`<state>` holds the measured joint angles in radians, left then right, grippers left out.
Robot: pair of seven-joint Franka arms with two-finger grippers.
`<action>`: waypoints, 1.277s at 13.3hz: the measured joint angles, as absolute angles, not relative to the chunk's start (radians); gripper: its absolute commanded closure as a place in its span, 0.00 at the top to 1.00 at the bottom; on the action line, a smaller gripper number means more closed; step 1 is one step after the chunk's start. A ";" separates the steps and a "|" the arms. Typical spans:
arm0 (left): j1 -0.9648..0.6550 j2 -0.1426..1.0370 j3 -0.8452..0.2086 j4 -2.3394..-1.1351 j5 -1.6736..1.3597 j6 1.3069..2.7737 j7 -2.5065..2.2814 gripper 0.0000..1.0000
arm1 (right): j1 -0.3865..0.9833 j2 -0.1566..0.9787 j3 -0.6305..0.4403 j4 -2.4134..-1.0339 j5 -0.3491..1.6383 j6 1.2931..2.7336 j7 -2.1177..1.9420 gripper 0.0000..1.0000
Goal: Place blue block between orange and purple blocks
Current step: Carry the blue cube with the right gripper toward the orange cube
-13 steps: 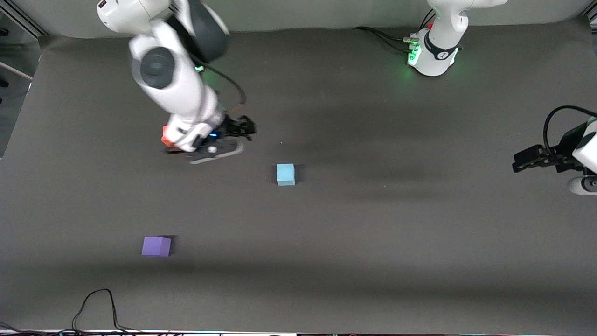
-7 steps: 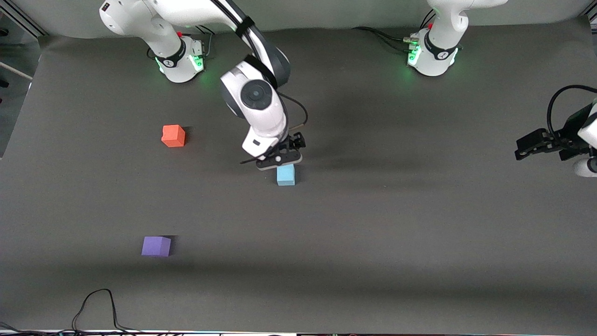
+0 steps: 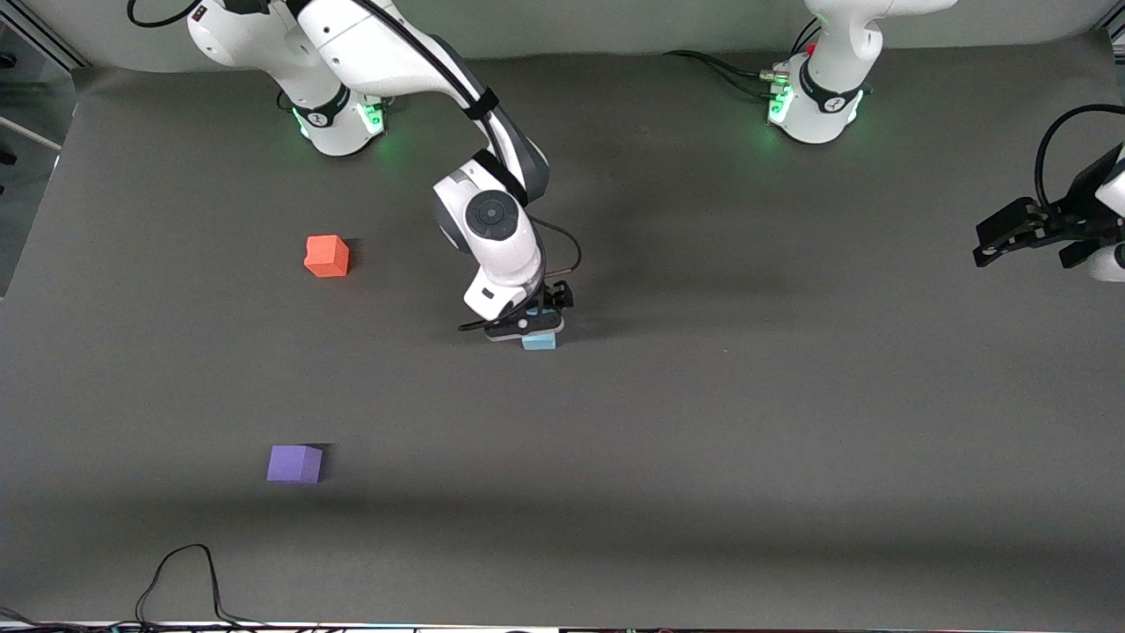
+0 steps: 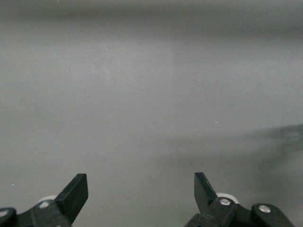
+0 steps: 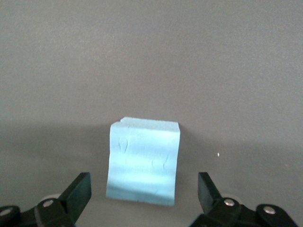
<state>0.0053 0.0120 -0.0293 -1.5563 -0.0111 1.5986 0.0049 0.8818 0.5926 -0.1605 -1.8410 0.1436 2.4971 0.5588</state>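
The right gripper (image 3: 538, 331) hangs over the blue block (image 3: 539, 342), fingers (image 5: 75, 194) spread, ready to descend and clamp, while the left gripper (image 3: 997, 242) waits open-fingered

In the front view the right claw (image 3: 527, 330) covers most of the blue block (image 3: 539, 343); only a sliver of it shows. The left arm runs off the picture's edge, so only its left claw (image 3: 989, 242), wrist and base end show. Both wrist views cut the claw fingers (image 5: 78, 191) off at the frame edge.
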 measured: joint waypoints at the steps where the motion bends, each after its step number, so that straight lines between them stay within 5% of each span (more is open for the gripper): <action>1: 0.005 0.012 -0.029 -1.560 -0.011 1.599 0.005 1.00 | 0.881 0.600 -0.161 -1.842 0.144 2.510 0.566 0.98; 6: 0.005 0.012 -0.031 -1.562 -0.011 1.601 0.004 1.00 | 0.880 0.630 -0.161 -1.844 0.144 2.554 0.586 0.28; 11: 0.006 0.012 -0.029 -1.562 -0.011 1.601 0.004 1.00 | 0.866 0.584 -0.174 -1.830 0.144 2.475 0.580 0.26; 15: 0.006 0.012 -0.029 -1.562 -0.012 1.600 0.004 1.00 | 0.722 0.363 -0.222 -1.824 0.144 2.157 0.420 0.26; 17: 0.006 0.012 -0.029 -1.563 -0.012 1.599 0.004 1.00 | 0.695 0.255 -0.341 -1.888 0.144 2.103 0.223 0.26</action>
